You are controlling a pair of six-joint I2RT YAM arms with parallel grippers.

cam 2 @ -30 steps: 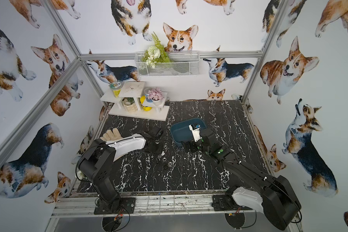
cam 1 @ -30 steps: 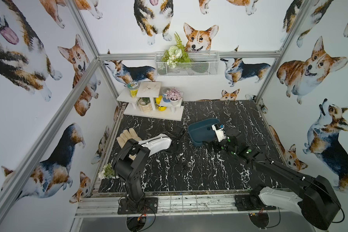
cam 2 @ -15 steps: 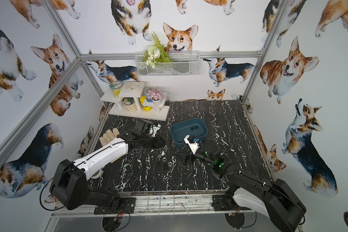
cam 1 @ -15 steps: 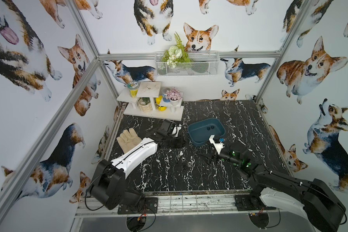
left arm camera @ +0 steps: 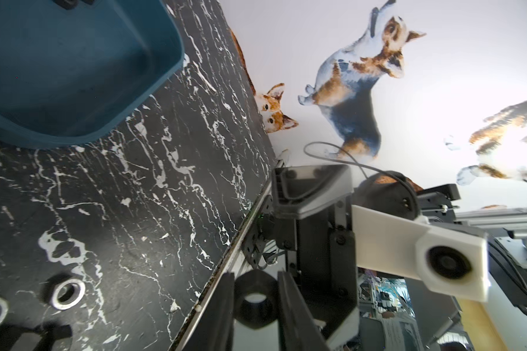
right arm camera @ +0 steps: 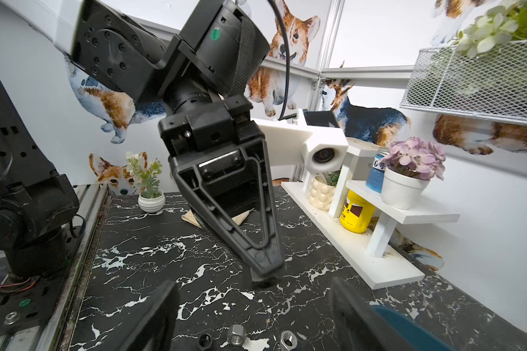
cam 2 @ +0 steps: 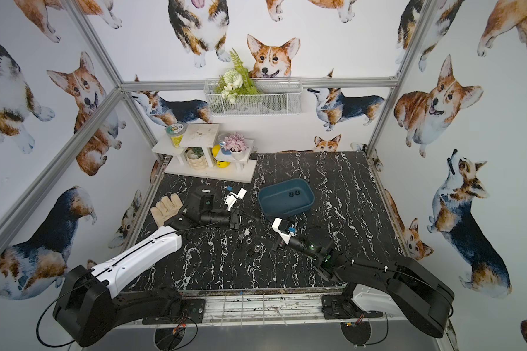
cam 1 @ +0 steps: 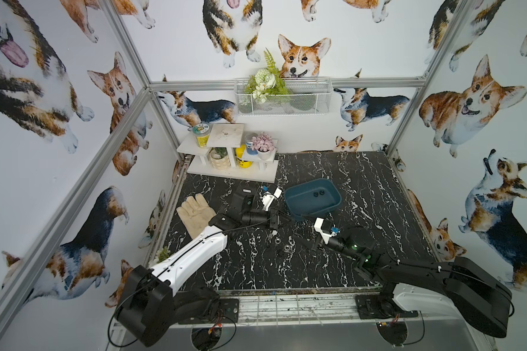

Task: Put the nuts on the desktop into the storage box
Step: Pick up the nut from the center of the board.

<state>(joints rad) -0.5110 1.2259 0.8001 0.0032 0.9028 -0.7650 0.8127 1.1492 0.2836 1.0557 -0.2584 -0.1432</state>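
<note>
The teal storage box sits on the black marble desktop with two dark nuts inside. My left gripper is shut on a black hex nut and hangs low just in front of the box's near left corner. Several loose nuts lie mid-desk. My right gripper stands open low over them. Between its fingers lie a dark nut and two silver nuts.
A tan work glove lies at the left of the desktop. A white stepped shelf with pots and jars stands at the back left, a wire basket hangs on the back wall, and a small potted plant sits at the left edge.
My left arm has unfolded and reached toward the storage box. My right gripper has come back from the box and down over the loose nuts, its jaws narrowing a little.
</note>
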